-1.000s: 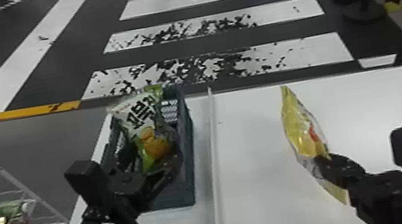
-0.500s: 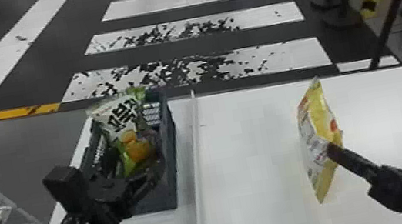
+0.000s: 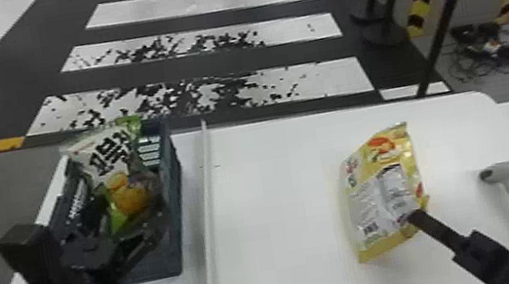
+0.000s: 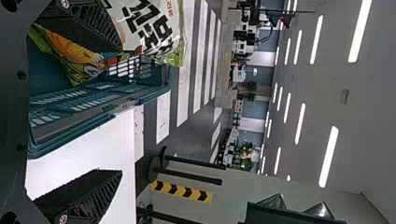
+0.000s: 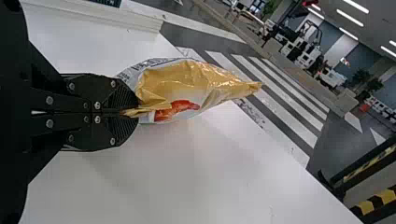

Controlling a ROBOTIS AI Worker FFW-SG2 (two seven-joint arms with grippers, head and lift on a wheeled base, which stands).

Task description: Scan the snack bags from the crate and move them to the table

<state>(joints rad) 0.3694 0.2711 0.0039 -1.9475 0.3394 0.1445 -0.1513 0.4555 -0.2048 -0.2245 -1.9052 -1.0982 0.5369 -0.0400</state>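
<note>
Well, from where I stand I count two grippers, one crate and one bag outside it. The right black gripper is clenched on the lower edge of a yellow-and-white printed plastic snack bag, which stands up at its fingertips above the white table; whether the bag touches the tabletop I can't tell. The left black gripper has its two fingers spread wide, gripping nothing, over the near part of a dark blue-green plastic crate. Just beyond those fingers, inside the crate, a white-and-green snack bag with black lettering leans up; the gripper hides part of the crate's contents, so I can't be sure how many bags lie in there. Between the two grippers one raised white strip runs along the table, standing between the crate and the yellow bag. One pale grey handheld scanner lies near the right gripper, on its right. Farther off past that gripper, on the floor, are three slim black posts and one tangle of dark cables.
</note>
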